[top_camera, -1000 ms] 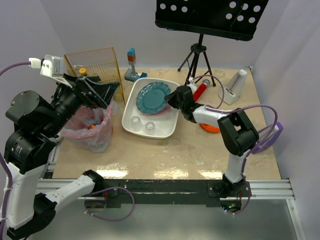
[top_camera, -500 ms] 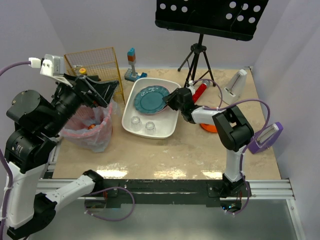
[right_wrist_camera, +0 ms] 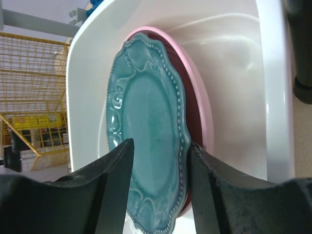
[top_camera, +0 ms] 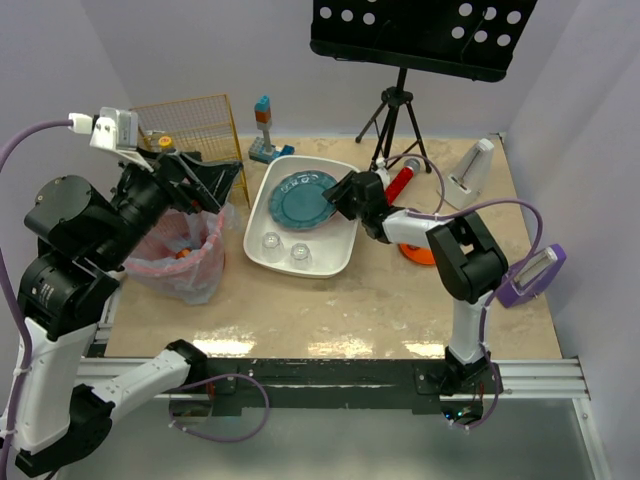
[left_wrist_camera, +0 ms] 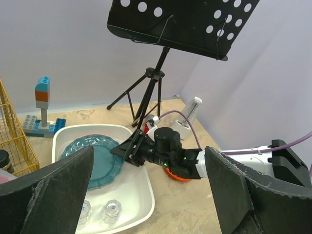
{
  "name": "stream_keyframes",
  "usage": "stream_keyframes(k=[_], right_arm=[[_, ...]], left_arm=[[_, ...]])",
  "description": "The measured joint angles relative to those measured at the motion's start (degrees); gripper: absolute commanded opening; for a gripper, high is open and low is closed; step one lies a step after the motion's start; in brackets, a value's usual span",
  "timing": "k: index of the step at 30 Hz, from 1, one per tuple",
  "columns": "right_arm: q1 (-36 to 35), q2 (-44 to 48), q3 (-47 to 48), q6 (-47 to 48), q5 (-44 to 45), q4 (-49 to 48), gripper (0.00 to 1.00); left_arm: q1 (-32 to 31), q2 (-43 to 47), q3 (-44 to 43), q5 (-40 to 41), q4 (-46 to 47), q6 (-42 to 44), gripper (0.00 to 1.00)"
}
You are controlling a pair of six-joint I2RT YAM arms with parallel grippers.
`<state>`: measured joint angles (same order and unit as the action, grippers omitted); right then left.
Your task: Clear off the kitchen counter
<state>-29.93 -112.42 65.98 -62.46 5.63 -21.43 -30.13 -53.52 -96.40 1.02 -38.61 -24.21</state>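
Observation:
A teal scalloped plate [top_camera: 300,198] [right_wrist_camera: 146,126] [left_wrist_camera: 100,158] lies on a pink plate [right_wrist_camera: 201,112] inside the white tub [top_camera: 335,255] [right_wrist_camera: 275,97] on the beige kitchen counter [top_camera: 330,300]. My right gripper [top_camera: 343,193] [right_wrist_camera: 160,146] [left_wrist_camera: 127,148] reaches over the tub's right rim. It is open, its fingers apart on either side of the teal plate's near edge. Two clear glasses [top_camera: 271,243] [top_camera: 300,252] stand at the tub's front. My left gripper [top_camera: 205,180] [left_wrist_camera: 148,156] hangs high above the counter's left side, open and holding nothing.
A pink bag [top_camera: 185,255] stands under the left arm, with a yellow wire basket [top_camera: 190,125] behind it. A toy block tower [top_camera: 263,130], a music stand's tripod [top_camera: 398,110], a red microphone, an orange dish [top_camera: 420,255] and a white wedge-shaped object [top_camera: 470,175] stand around the tub.
My right gripper's jaws have parted from shut and let go of the teal plate, which now rests on the pink plate. The left arm has shifted only slightly.

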Motion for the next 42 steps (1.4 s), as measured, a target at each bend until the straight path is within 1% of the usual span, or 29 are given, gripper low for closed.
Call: stream_keyframes(k=[7, 14, 30, 34, 42], right_arm=[[0.0, 0.9, 2.6, 2.9, 2.7, 6.8, 0.52], [0.0, 4.4, 2.7, 5.6, 5.9, 11.9, 0.52], [0.1, 10.6, 3.0, 10.4, 10.6, 16.4, 0.52], [0.1, 15.7, 1.2, 11.8, 12.1, 18.8, 0.53], [1.2, 32.7, -10.6, 12.4, 14.6, 22.5, 0.55]], left_arm=[[0.0, 0.2, 1.1, 0.5, 0.2, 0.0, 1.00], [0.0, 0.2, 2.0, 0.5, 0.6, 0.0, 1.00], [0.0, 0.9, 2.6, 0.5, 1.2, 0.0, 1.00], [0.0, 1.0, 3.0, 0.5, 1.4, 0.0, 1.00], [0.0, 1.1, 5.7, 0.2, 2.0, -0.1, 1.00]])
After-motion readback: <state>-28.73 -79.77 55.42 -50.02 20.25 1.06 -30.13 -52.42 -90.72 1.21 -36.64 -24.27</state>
